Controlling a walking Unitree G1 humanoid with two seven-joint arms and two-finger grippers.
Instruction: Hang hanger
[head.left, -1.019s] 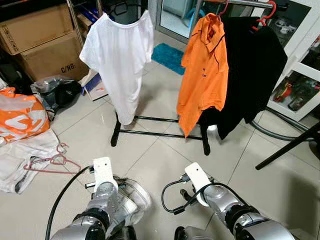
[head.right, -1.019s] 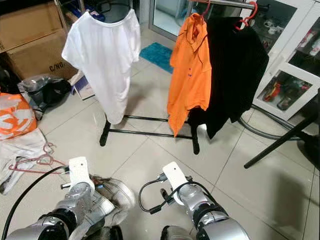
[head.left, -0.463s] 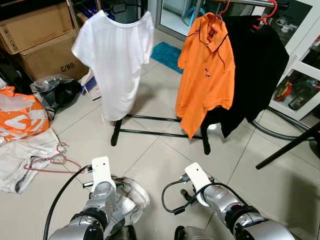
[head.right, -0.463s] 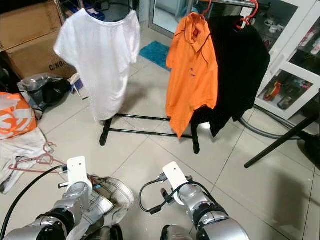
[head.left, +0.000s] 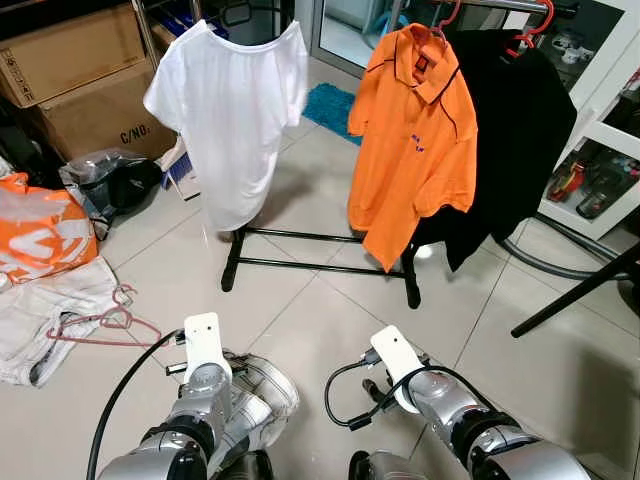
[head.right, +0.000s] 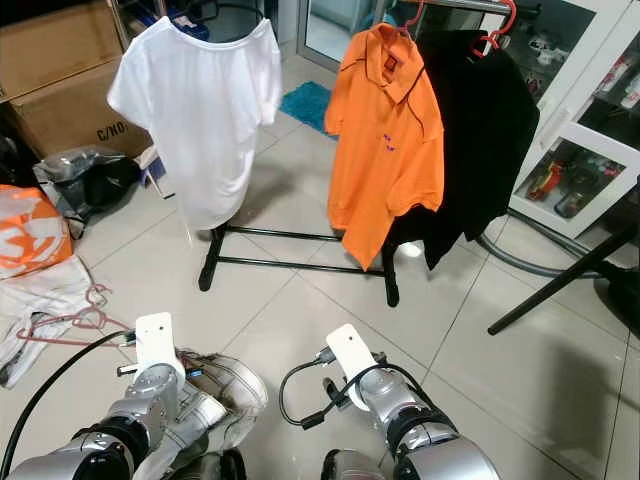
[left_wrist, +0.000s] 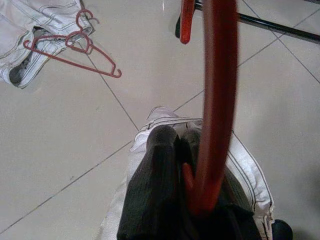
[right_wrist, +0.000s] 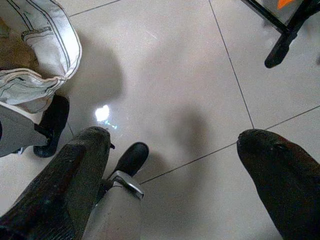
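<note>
In the left wrist view my left gripper (left_wrist: 175, 136) is shut on a red hanger (left_wrist: 215, 100), which rises from between the fingers. A white garment with dark stitching (left_wrist: 150, 155) hangs under it, just above the tiled floor; in the left eye view it bunches beside my left arm (head.left: 205, 385). My right gripper (right_wrist: 172, 139) is open over bare tiles, holding nothing. Ahead stands a black clothes rack (head.left: 300, 265) whose top rail (head.left: 495, 5) carries a white T-shirt (head.left: 230, 110), an orange polo (head.left: 410, 130) and a black garment (head.left: 510, 120).
A pink hanger lies on white clothes (head.left: 45, 305) on the floor at left, by an orange bag (head.left: 40, 230) and cardboard boxes (head.left: 70, 70). A white glass-door cabinet (head.left: 610, 150) and a slanting black leg (head.left: 580, 290) stand at right.
The white T-shirt and orange polo have swung and turned on the rack. My left arm has shifted slightly left with the hanger; the right arm has moved slightly too.
</note>
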